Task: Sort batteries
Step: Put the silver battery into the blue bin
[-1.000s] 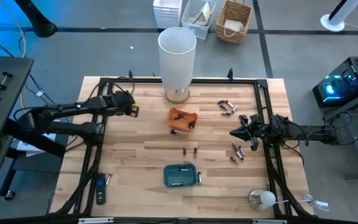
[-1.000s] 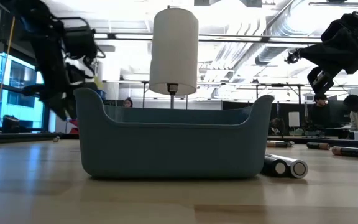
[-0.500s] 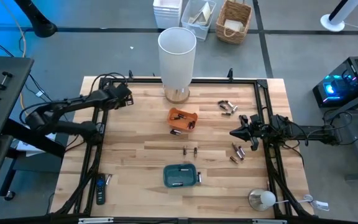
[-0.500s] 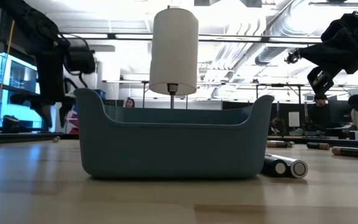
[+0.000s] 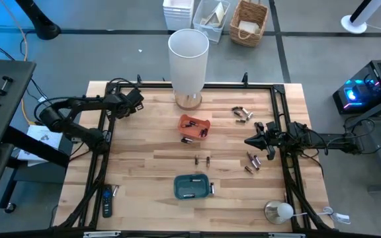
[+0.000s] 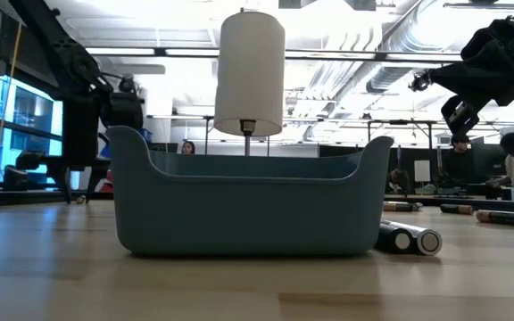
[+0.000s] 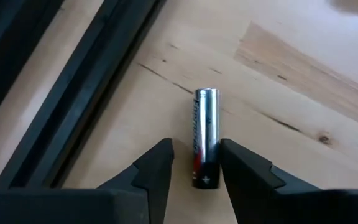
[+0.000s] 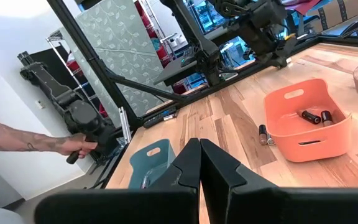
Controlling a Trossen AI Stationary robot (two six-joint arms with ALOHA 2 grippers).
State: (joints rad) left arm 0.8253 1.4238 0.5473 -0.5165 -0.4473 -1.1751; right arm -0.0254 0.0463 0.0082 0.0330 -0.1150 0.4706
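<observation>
A silvery battery (image 7: 206,130) with a dark, red-banded end lies on the wood beside the black frame rail at the table's far left. My left gripper (image 7: 196,158) (image 5: 137,100) slants down over it, open, one finger on each side of the battery's near end. My right gripper (image 5: 249,141) (image 8: 199,163) hovers at the table's right side, shut and empty. An orange tray (image 5: 195,125) at the middle holds a few batteries. A blue tray (image 5: 192,186) stands nearer the front. Loose batteries lie at the far right (image 5: 243,114), the right (image 5: 253,162) and the middle (image 5: 202,159). My left gripper's fingers lie along the battery, at its dark end (image 7: 205,177). A clear gap shows at one finger. The other finger (image 7: 241,163) stands right against the battery's side, and I cannot tell whether it touches. The battery rests flat on the table.
A tall white cylinder on a wooden foot (image 5: 188,66) stands at the far edge. A black remote-like bar (image 5: 106,202) lies at the front left, a white bulb (image 5: 280,211) at the front right. Black frame rails (image 5: 104,139) run along the sides. A person's hand (image 8: 42,146) shows beyond the table.
My left gripper has gone toward the table's far left corner and down, and its wrist has rolled. The gap between its fingers shows no change. My right arm has kept still.
</observation>
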